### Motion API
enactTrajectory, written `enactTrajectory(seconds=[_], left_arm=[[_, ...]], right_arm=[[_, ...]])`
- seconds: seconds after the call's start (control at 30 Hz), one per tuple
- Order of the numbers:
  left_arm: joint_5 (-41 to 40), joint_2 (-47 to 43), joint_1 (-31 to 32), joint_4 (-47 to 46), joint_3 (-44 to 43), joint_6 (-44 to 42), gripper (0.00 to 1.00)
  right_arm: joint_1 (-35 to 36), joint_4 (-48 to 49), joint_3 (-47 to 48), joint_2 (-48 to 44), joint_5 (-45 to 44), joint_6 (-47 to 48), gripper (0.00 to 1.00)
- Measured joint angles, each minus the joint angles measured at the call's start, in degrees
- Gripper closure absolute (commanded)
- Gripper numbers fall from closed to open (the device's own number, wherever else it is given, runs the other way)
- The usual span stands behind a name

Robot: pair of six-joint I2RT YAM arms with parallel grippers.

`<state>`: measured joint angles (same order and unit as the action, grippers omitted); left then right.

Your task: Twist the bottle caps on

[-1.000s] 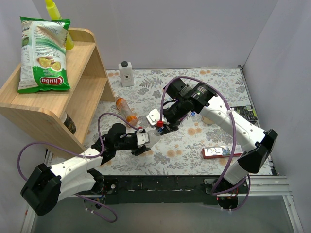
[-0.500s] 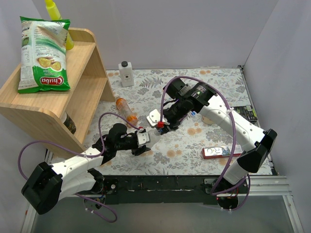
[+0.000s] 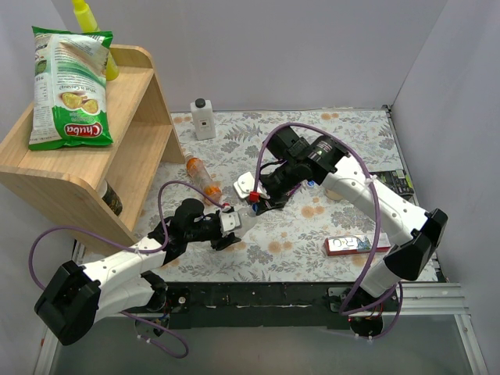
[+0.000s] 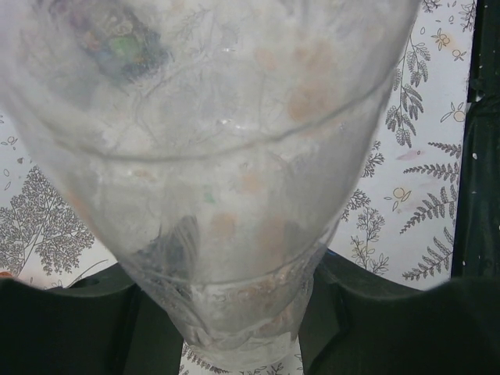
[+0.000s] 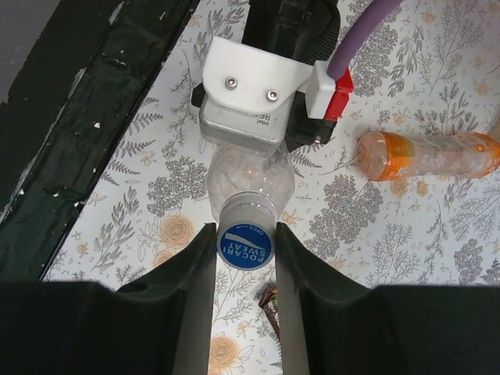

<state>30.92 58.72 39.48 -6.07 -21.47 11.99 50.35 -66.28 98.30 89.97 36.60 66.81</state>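
From above, my left hand (image 3: pixel 237 219) and right hand (image 3: pixel 255 203) meet tip to tip over the counter (image 3: pixel 344 133). An orange bottle (image 3: pixel 205 178) lies just past my left hand.

From my left wrist, a clear bottle (image 4: pixel 219 195) fills the space between my fingers, gripped tight.

From my right wrist, my fingers pinch the blue cap (image 5: pixel 244 244). It sits on the clear bottle's neck, right between them.

Blue cap (image 5: pixel 244 246), clear bottle (image 5: pixel 250 176), orange bottle (image 5: pixel 426 155) — floral grey-and-peach tablecloth (image 5: pixel 375 234)
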Motion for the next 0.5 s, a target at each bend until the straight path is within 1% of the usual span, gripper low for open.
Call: enactTrajectory(seconds=[0.07, 0.2, 0.37, 0.43, 0.5], left_arm=[[-0.4, 0.0, 0.0, -0.4, 0.2, 0.2, 1.0], [-2.9, -0.1, 0.0, -2.5, 1.0, 1.8, 1.0], [-8.1, -0.1, 0.0, -5.1, 1.4, 4.4, 1.0], [-10.2, -0.1, 0.0, -5.1, 1.5, 5.5, 1.0], [-13.3, 0.1, -0.1, -4.8, 1.6, 7.0, 1.0]], right_arm=[[-0.1, 1.5, -0.7, -0.3, 0.0, -2.5, 0.76], [-1.2, 6.1, -1.8, -0.4, 0.0, -11.3, 0.78], [-3.0, 12.3, -2.3, 0.6, -0.9, -26.9, 0.8], [-3.8, 13.3, -1.1, 2.3, -1.6, -33.3, 0.83], [-4.9, 14.6, 0.6, 5.1, -2.1, -41.0, 0.84]])
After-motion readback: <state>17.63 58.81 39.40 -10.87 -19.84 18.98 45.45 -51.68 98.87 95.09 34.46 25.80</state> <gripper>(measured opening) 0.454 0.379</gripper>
